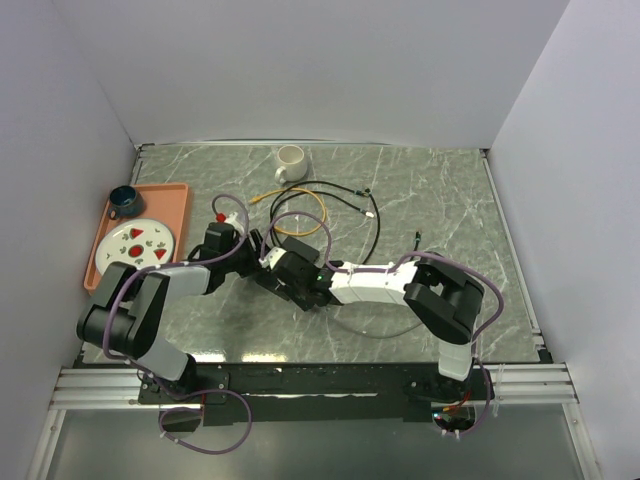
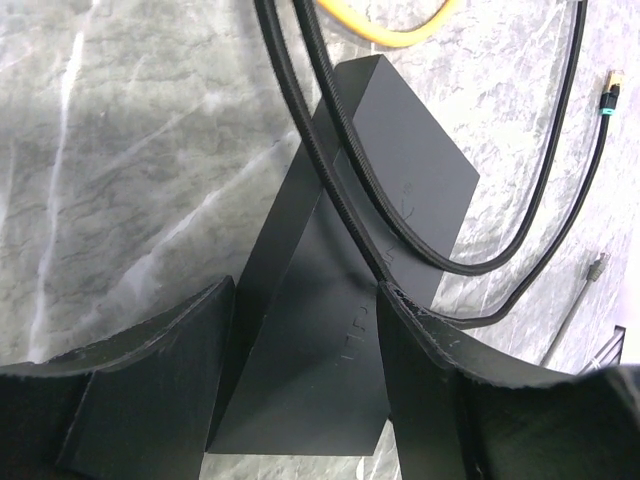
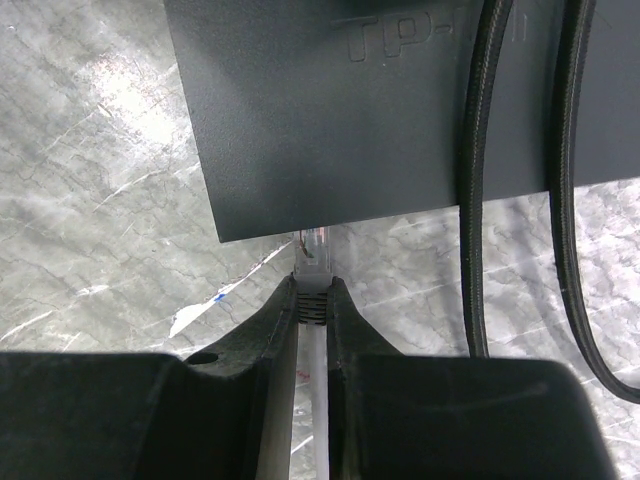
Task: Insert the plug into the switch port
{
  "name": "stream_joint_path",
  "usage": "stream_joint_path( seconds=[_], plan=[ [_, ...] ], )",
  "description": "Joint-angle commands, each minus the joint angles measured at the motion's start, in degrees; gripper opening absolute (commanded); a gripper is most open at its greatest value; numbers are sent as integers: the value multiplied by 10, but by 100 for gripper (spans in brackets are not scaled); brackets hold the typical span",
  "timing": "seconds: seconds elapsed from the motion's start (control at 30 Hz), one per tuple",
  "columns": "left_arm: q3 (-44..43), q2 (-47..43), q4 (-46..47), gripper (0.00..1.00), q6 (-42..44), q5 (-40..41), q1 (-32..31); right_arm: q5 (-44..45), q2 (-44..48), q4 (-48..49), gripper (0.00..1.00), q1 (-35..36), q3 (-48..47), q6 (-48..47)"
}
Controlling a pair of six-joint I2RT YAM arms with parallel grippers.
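Clear plug (image 3: 314, 247) pinched in right claw (image 3: 314, 295), tip at black box (image 3: 330, 120) edge; left claw (image 2: 305, 290) is closing on the box.

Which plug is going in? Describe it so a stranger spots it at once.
On the grey marble table, find the flat black box near the centre. At its edge the right gripper pinches the plug: a small clear connector. It is the only cable end held; the yellow cable and black cables lie free.
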State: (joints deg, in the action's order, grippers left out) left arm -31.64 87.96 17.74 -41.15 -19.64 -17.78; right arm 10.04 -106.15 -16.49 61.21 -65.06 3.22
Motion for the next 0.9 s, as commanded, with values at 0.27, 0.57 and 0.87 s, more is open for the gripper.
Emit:
stream_joint_path(
  seconds=[0.27,0.57,0.87],
  plan=[
    [-1,28,-30,63,18,-35,-47,-10,-12,37,0,-15,-31,6],
    [13,11,-21,60,12,-48,-59,-34,-3,54,0,-34,-24,19],
    [21,5,-3,59,-8,-55,-88,-36,-6,65,0,-35,-31,20]
  ],
)
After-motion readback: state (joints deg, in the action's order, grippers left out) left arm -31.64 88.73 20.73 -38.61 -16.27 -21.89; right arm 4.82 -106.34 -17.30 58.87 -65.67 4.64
